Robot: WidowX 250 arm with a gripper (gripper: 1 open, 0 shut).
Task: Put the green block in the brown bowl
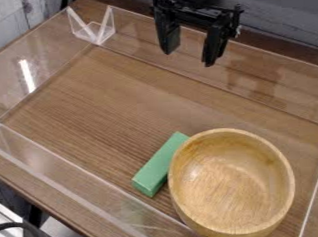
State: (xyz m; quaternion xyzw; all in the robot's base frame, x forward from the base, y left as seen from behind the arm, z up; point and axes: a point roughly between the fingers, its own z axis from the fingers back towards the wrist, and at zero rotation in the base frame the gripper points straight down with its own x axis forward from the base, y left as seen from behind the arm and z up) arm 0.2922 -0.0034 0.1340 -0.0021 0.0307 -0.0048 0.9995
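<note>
Green block is lying flat on the desk, touching the brown bowl's rim. I'm hovering the fingers wide open and empty, well apart, for a top-down grab.

No legible text, label or number — anywhere.

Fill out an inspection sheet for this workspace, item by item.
Surface: wood-grain table, bare in the middle, edged by clear walls.
Job's things: green block lies flat against the left outer side of the brown bowl; the bowl holds nothing.
Clutter: a clear folded plastic piece at the far left.
Grippers: pincer open, pointing down, hanging at the far side, away from the block.
Cables: a black one at the lower left corner.
Surroundings: dark floor at the lower left; little else shows.
</note>
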